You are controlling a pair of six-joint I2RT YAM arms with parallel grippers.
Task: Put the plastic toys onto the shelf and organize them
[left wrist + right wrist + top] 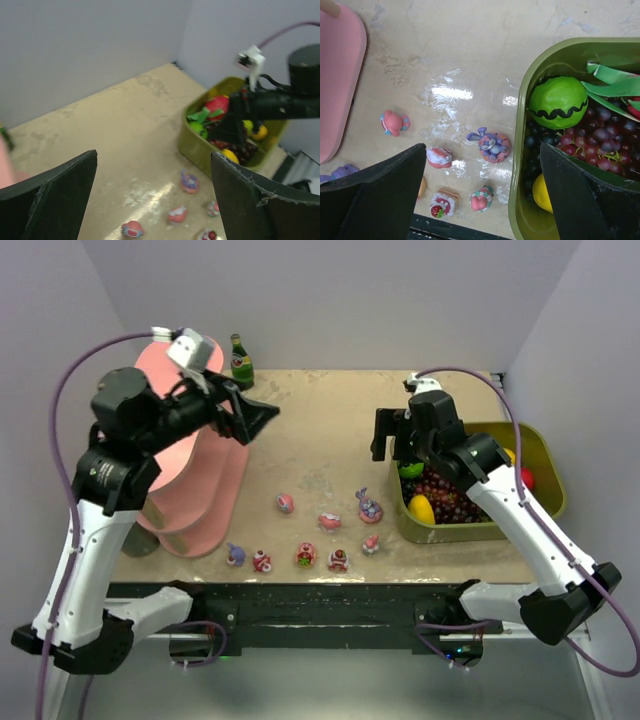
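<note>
Showing left gripper (258, 422) hovering high beside shelf (200, 475), fingers spread and empty, seemingly raised for clearance over the tiers; right gripper (393, 448) likewise spread on nothing above table (320, 430) near fruit tub (545, 455), probably lined up for a pick. Locating plastic toys (305, 555) loose on the near table, right of the shelf, none seen on a tier. Noting shelf upright, oval tiers elongated near-to-far; purple eared toy (370, 508) standing, ears toward far side
</note>
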